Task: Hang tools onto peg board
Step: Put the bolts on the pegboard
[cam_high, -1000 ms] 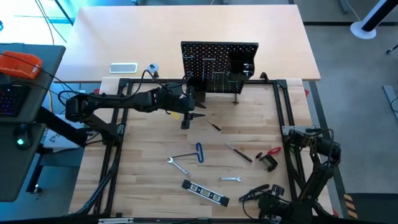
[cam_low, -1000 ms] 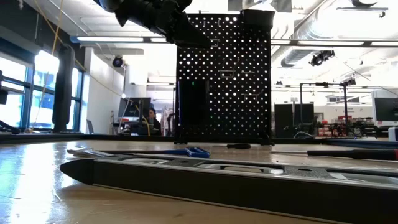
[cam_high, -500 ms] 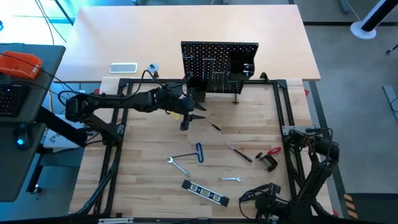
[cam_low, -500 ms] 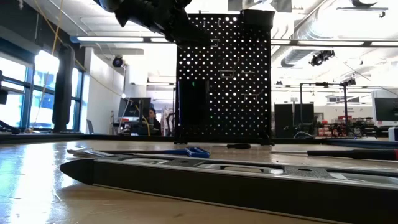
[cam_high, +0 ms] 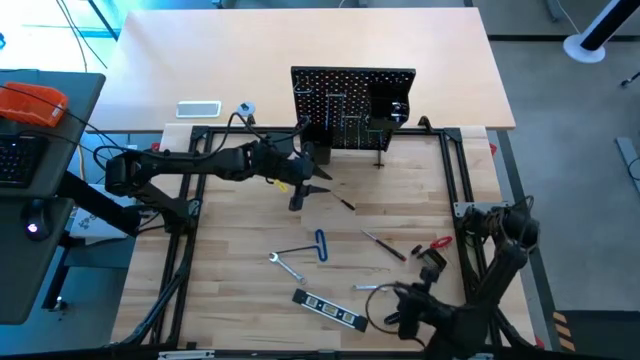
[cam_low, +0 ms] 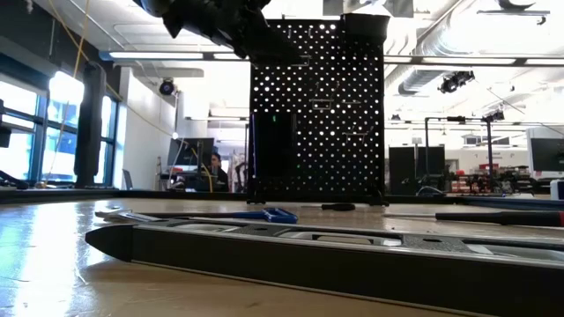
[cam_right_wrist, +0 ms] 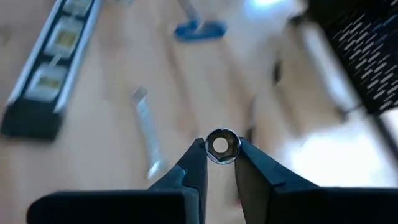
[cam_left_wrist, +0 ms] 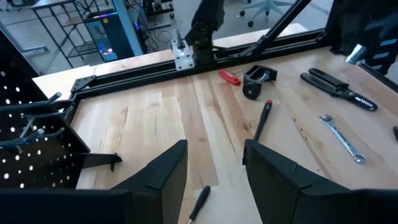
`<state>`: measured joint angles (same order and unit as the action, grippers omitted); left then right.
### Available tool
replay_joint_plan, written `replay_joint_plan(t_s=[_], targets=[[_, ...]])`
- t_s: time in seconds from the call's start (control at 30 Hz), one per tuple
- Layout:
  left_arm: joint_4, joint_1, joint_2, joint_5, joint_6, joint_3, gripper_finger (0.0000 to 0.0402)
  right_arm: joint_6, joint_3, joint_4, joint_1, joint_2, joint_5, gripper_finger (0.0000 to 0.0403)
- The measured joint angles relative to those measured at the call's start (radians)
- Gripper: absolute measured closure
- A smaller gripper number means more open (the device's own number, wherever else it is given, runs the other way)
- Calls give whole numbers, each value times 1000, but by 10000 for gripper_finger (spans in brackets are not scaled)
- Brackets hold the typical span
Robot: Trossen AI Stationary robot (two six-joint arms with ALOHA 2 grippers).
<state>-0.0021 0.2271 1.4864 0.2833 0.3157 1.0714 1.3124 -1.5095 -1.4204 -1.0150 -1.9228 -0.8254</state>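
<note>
Right end effector (cam_right_wrist: 219, 163) low over the near side of the light wooden table (cam_high: 240, 250), fingers clamped on a small silver metal socket (cam_right_wrist: 220, 146); left end effector (cam_left_wrist: 214, 165) just in front of the upright black perforated peg board (cam_high: 352, 105), fingers apart, holding nothing; black bar level (cam_high: 329, 310), blue-handled bent key (cam_high: 319, 245) and two silver wrenches (cam_high: 287, 266) flat on the table between the arms.

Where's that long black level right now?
High view: the level lies flat near the table's front edge, just left of the right gripper.
</note>
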Motion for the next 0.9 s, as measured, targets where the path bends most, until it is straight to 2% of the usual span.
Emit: replay_joint_plan(t_s=[0.2,0.47,0.77,0.9], targets=[[15,-8,0,102,-34,0,250,-184,0,-25,69,72,-155,352],[150,-18,8,258,-191,-9,250,-494,0,-27,190,117,-248,352],[261,-28,96,269,-356,-11,250,-775,0,-17,326,119,-373,352],[377,-28,147,280,-455,-11,250,-883,0,5,372,119,-422,352]])
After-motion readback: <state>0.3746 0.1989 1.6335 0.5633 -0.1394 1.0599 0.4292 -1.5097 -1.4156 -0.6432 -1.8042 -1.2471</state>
